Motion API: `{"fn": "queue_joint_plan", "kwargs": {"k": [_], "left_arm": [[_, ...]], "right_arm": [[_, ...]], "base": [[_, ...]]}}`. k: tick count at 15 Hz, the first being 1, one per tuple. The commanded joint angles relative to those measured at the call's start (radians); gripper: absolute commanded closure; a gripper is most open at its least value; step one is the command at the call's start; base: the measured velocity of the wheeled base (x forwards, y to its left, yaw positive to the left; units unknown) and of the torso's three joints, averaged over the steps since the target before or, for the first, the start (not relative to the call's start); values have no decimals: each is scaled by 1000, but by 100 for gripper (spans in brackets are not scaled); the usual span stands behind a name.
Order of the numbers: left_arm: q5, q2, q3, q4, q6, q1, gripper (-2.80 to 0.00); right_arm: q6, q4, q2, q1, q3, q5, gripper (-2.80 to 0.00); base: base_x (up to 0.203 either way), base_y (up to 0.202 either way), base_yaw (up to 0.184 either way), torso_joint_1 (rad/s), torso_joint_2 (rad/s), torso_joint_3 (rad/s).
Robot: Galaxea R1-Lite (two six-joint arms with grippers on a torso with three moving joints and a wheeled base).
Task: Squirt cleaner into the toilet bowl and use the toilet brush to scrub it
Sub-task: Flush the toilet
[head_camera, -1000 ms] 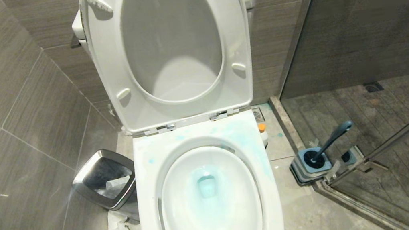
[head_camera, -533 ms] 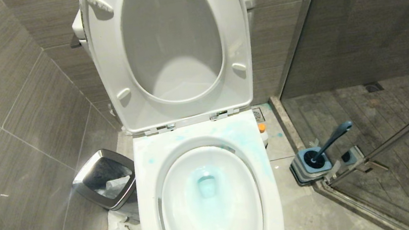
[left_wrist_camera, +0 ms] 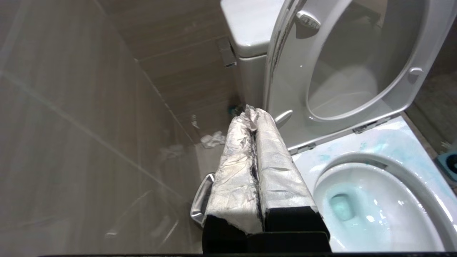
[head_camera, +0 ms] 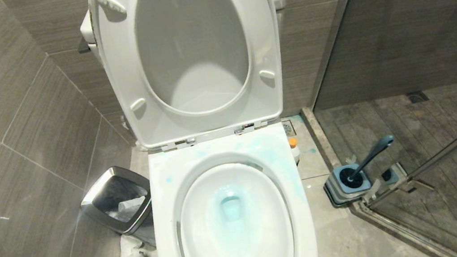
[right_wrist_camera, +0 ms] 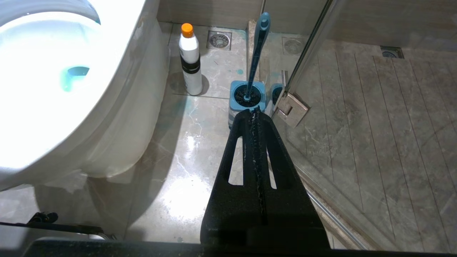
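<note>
White plastic cleaner bottle with orange cap (right_wrist_camera: 189,60) stands upright on the floor, upper left of centre in the right wrist view, beside the glossy white toilet bowl (right_wrist_camera: 53,85). Right gripper (right_wrist_camera: 254,114) clenched, empty, nearer. Left gripper (left_wrist_camera: 252,117) clenched, apparently empty, points toward the tank side.

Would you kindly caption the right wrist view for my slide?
Shut right gripper above the floor, facing the toilet brush in its holder, cleaner beside the toilet bowl.
</note>
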Motion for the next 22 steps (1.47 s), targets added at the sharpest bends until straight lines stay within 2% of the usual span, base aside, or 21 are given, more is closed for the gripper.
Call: {"fn": "queue_joint_plan", "kwargs": {"k": [1, 4, 6, 7, 8, 10, 13, 16, 19, 22], "left_arm": [[-7, 298, -158, 1, -49, -9, 0], [-108, 578, -352, -38, -99, 24, 0], [-230, 689, -402, -79, -116, 88, 0], [-273, 721, -411, -99, -118, 112, 0], [-285, 740, -415, -147, -127, 126, 0], [-285, 767, -416, -278, -154, 130, 0], [-275, 801, -416, -486, -271, 130, 0], [-254, 821, -416, -543, -308, 122, 0], [-175, 843, -416, -581, -320, 97, 0], [-152, 862, -416, -612, -332, 69, 0]], "right_arm": [[0, -1, 2, 0, 0, 1, 0], [0, -1, 2, 0, 0, 1, 0], [0, -1, 2, 0, 0, 1, 0], [0, -1, 2, 0, 0, -1, 0], [0, -1, 2, 0, 0, 1, 0], [-1, -1, 2, 0, 0, 1, 0], [0, -1, 2, 0, 0, 1, 0], [-2, -1, 2, 0, 0, 1, 0], [0, -1, 2, 0, 0, 1, 0], [-2, -1, 2, 0, 0, 1, 0]], "base": [[0, 0, 0, 0, 0, 0], [0, 0, 0, 0, 0, 0], [0, 0, 0, 0, 0, 0], [0, 0, 0, 0, 0, 0], [0, 0, 0, 0, 0, 0], [0, 0, 0, 0, 0, 0], [0, 0, 0, 0, 0, 0], [0, 0, 0, 0, 0, 0], [0, 0, 0, 0, 0, 0], [0, 0, 0, 0, 0, 0]]}}
